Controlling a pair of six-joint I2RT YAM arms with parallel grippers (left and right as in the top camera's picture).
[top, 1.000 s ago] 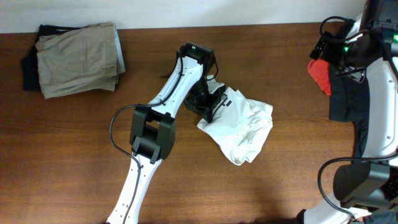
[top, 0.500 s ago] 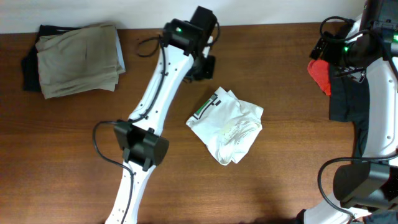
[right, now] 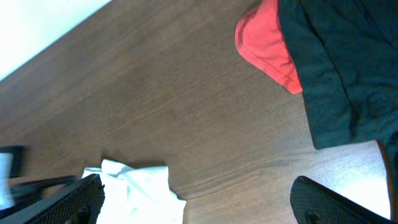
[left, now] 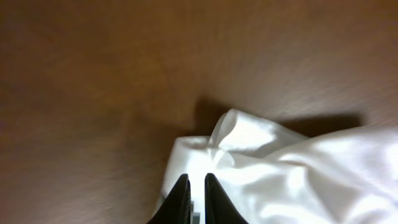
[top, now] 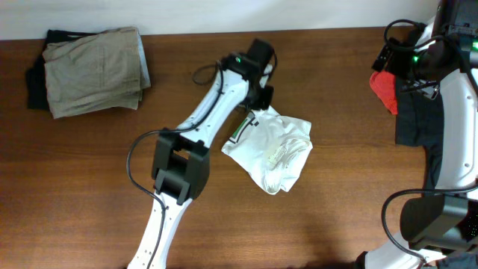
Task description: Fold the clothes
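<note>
The white T-shirt (top: 272, 149) lies bunched in a heap at mid-table, a dark-printed label showing at its left edge. My left gripper (top: 260, 101) hangs over the heap's back-left corner. In the left wrist view its tips (left: 198, 186) stand only a thin slit apart above white cloth (left: 280, 168), with nothing pinched between them. My right gripper (right: 202, 208) is wide open and high at the table's right end, holding nothing. A red garment (top: 385, 90) and a black garment (top: 414, 112) lie loose beneath the right arm.
A folded khaki garment (top: 93, 71) rests on a dark one at the back left corner. The left arm's base (top: 179, 168) stands at the table's front edge, to the left of the shirt. The table's back edge meets a white wall (right: 37, 25).
The left arm swung away toward the back of the table and has come back down over the shirt's back-left corner. The shirt heap shifted slightly left. Its jaws parted a little.
</note>
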